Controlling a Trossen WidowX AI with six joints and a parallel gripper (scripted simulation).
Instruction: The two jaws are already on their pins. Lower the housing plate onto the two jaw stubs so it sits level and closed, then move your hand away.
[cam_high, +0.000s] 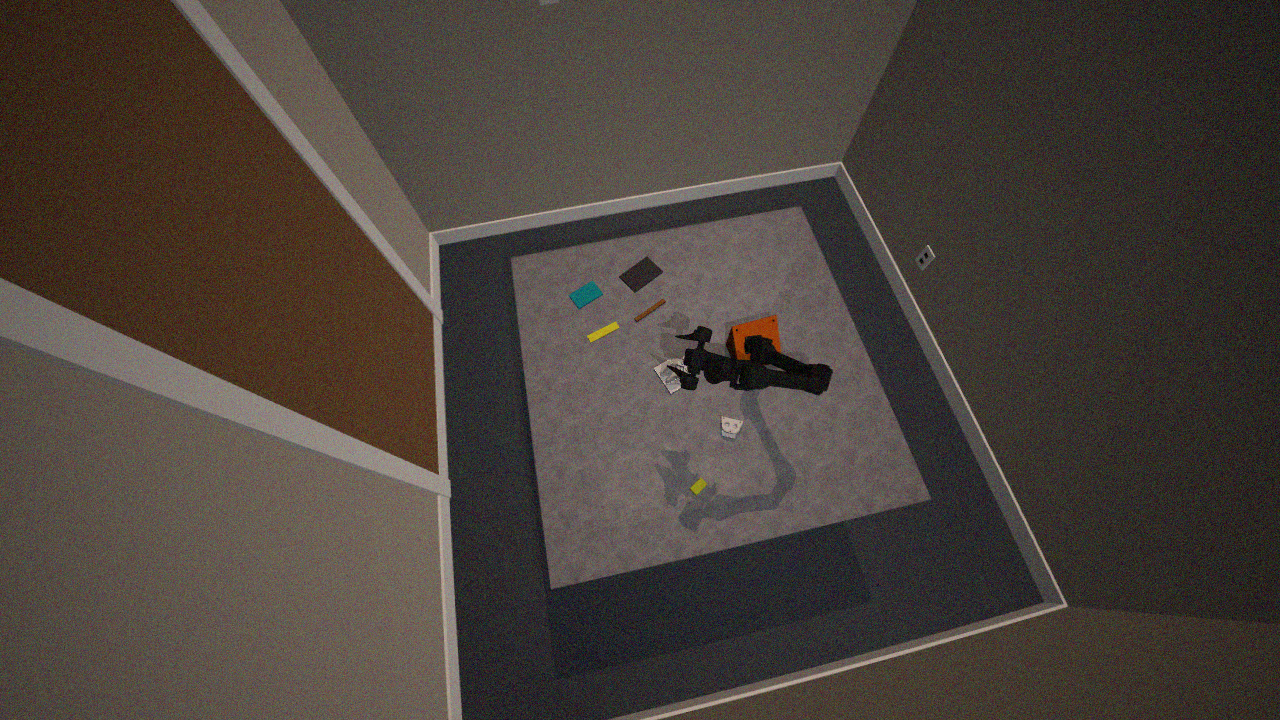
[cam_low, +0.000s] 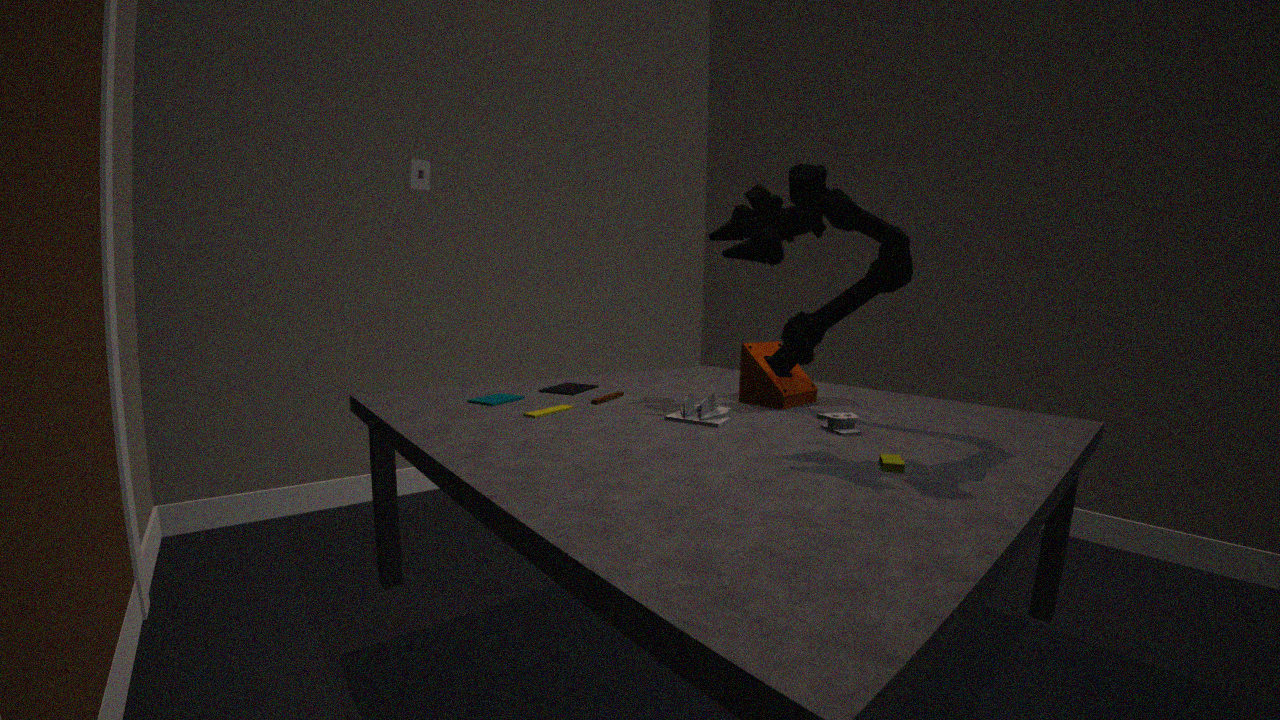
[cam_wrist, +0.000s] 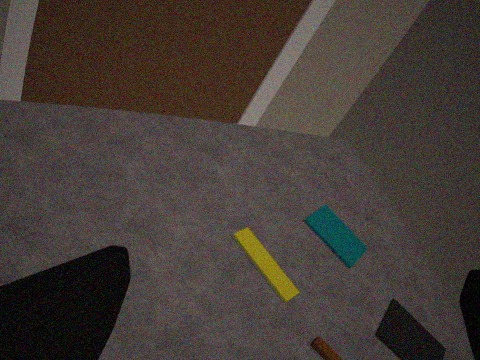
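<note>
2 fingers of the gripper (cam_high: 674, 352) (cam_low: 717, 244) (cam_wrist: 295, 265) stand wide open, holding nothing, high over the table (cam_high: 608, 501) (cam_low: 671, 537) (cam_wrist: 150, 175). What looks like the housing plate (cam_high: 731, 426) (cam_low: 841, 420), pale with 2 round marks, sits between the white base (cam_high: 665, 383) (cam_low: 693, 419) and a small yellow block (cam_high: 698, 486) (cam_low: 891, 462), apart from both. The base carries 2 upright jaws.

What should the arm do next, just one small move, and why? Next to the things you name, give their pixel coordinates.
Probably swing the open end effector (cam_high: 678, 353) (cam_low: 717, 246) toward the small white two-holed piece (cam_high: 731, 424) (cam_low: 841, 418), staying high for now. That piece looks like the housing plate and sits apart from the white base with upright parts (cam_high: 665, 377) (cam_low: 698, 415), while nothing is between the fingers.
</note>
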